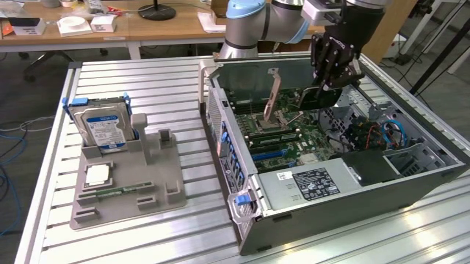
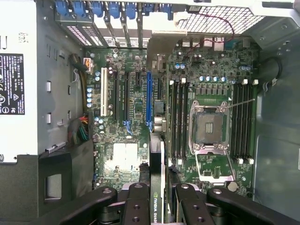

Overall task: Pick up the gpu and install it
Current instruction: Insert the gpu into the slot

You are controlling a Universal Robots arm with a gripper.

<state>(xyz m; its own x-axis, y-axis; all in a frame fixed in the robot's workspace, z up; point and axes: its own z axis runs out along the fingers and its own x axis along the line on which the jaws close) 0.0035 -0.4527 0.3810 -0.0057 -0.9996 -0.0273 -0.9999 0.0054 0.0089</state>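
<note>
Black pincer [image 1: 332,70] clamped on the gpu [image 2: 158,180], card held edge-on between the fingers [image 2: 136,201], hovering above the open computer case [image 1: 411,181] and its green motherboard [image 2: 131,101]. On the worktop [image 1: 147,82] beside: grey holder tray [image 1: 158,181] with silver hard drive [image 1: 105,127].

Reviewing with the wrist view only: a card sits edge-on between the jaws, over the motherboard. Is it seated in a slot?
Observer: No. In the exterior view the gpu hangs under the jaws, above the board inside the open case.
Operator: Anything on the table beside the case?
Observer: A grey fixture lies on the exterior view's left.
Operator: Does it hold parts?
Observer: A hard drive stands upright at its far end.
</note>
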